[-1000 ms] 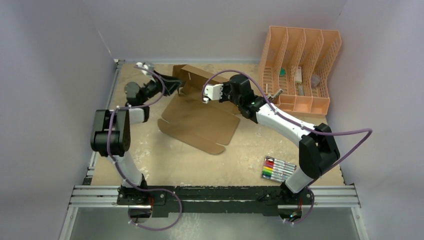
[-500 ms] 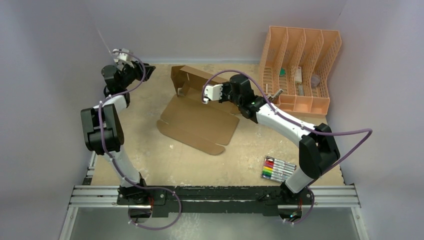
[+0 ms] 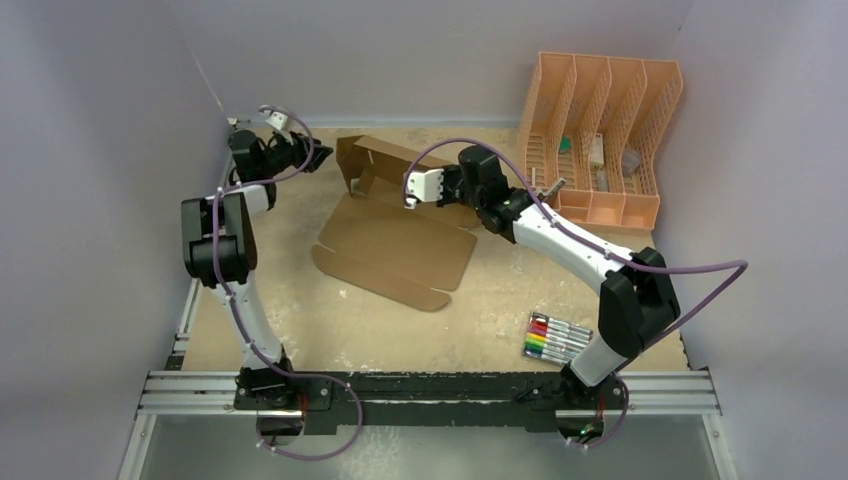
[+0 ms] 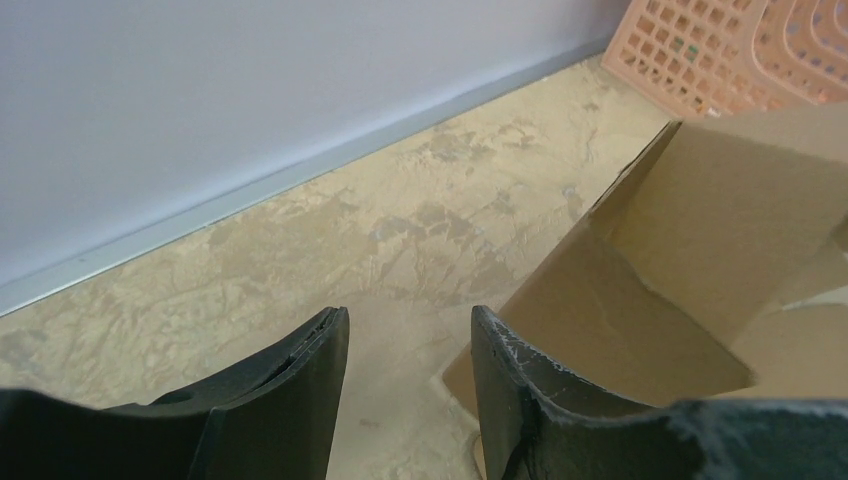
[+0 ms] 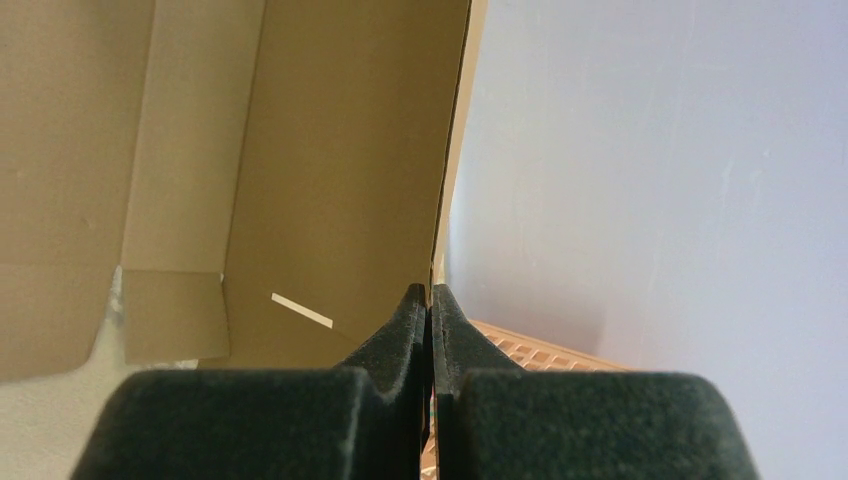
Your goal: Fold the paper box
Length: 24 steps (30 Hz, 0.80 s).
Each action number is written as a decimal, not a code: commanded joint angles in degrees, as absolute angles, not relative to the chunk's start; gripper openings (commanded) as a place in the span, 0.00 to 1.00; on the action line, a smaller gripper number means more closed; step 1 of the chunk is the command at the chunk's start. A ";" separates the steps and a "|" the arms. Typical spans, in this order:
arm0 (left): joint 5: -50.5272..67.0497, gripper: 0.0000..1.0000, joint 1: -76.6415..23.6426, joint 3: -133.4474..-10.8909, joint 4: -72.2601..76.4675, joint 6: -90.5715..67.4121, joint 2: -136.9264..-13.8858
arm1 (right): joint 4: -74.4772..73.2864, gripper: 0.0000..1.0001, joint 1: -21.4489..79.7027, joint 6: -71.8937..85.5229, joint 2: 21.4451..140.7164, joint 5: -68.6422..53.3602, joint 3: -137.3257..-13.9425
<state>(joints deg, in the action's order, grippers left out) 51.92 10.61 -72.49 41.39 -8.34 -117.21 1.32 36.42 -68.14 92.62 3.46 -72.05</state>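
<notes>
The paper box [image 3: 395, 245] is a brown cardboard sheet lying flat mid-table, with its far panel [image 3: 385, 158] and a left side flap folded upright. My right gripper [image 3: 452, 190] is shut on the top edge of that upright panel [image 5: 340, 180]; the edge runs between its closed pads [image 5: 410, 320]. My left gripper [image 3: 322, 155] is open and empty, just left of the box's upright corner flap [image 4: 620, 310], near the back wall. Bare table shows between its fingers [image 4: 320, 370].
A peach slotted organizer [image 3: 600, 140] with small items stands at the back right. A pack of coloured markers [image 3: 555, 338] lies at the front right. The back wall is close behind the left gripper.
My left arm swung away to the far left corner, then came back right toward the box's upright corner. The right gripper kept its hold; the box shifted slightly left.
</notes>
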 commanded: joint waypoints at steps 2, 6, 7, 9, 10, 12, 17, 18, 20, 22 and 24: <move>55.06 0.48 8.51 -76.41 39.04 -2.01 -120.95 | -4.44 0.00 36.99 -67.77 92.36 1.49 -74.00; 58.01 0.47 6.60 -76.33 39.73 -1.91 -122.41 | -5.28 0.00 36.94 -67.82 93.00 1.64 -74.34; 58.47 0.47 6.21 -75.83 40.60 -2.28 -122.31 | -5.46 0.00 36.99 -67.91 93.36 1.81 -74.43; 59.08 0.47 5.60 -73.77 44.93 -5.49 -121.83 | -5.57 0.00 36.96 -68.11 93.74 2.15 -74.68; 59.35 0.47 5.36 -72.76 48.62 -8.43 -121.70 | -5.50 0.00 37.00 -68.18 93.92 2.27 -74.75; 60.33 0.45 5.12 -71.10 56.92 -15.20 -121.48 | -5.28 0.00 36.94 -68.23 94.18 2.48 -74.78; 60.62 0.44 3.92 -69.44 67.80 -22.68 -121.99 | -4.86 0.00 36.98 -69.03 94.86 2.82 -75.44; 60.52 0.44 3.53 -69.57 67.83 -22.72 -122.38 | -4.88 0.00 37.00 -69.54 95.02 2.58 -75.68; 60.30 0.43 2.74 -69.97 68.29 -23.20 -123.04 | -5.49 0.00 36.94 -69.70 95.38 1.92 -76.29; 60.16 0.43 2.11 -69.95 69.42 -23.89 -123.45 | -5.71 0.00 36.98 -69.82 95.73 1.80 -76.57; 60.27 0.43 1.85 -69.64 70.74 -25.04 -123.79 | -5.71 0.00 37.00 -70.36 96.09 1.96 -76.64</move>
<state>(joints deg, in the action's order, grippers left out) 58.92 3.60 -69.38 62.92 -21.43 -123.00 -2.63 36.14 -68.51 94.61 5.52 -74.67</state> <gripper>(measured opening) 0.430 0.011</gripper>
